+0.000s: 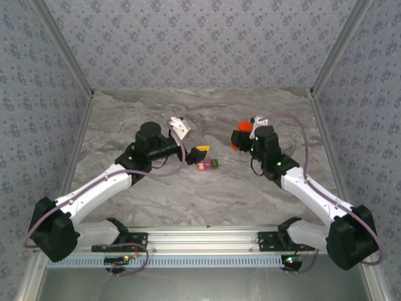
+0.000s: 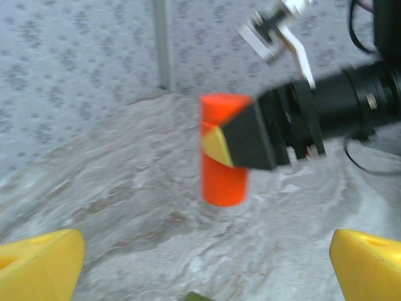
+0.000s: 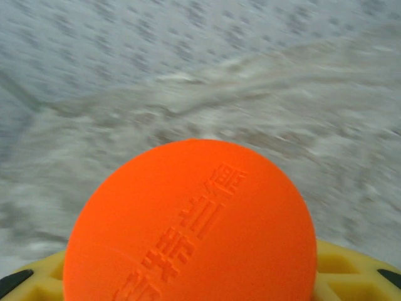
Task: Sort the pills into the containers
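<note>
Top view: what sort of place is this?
Probably a lab robot test cell: patterned walls enclosing a marble-look tabletop, with left arm and right arm bolted to an aluminium rail at its near edge.

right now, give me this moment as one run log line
left gripper: open, near containers | right gripper: shut on orange bottle | containers: pink and green pair on table

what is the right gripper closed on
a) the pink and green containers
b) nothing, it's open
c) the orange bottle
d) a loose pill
c: in the left wrist view the right gripper is clamped on the orange bottle near its top, one yellow pad flat against its side, and the right wrist view has the bottle's orange top sitting between the yellow fingers.
</note>
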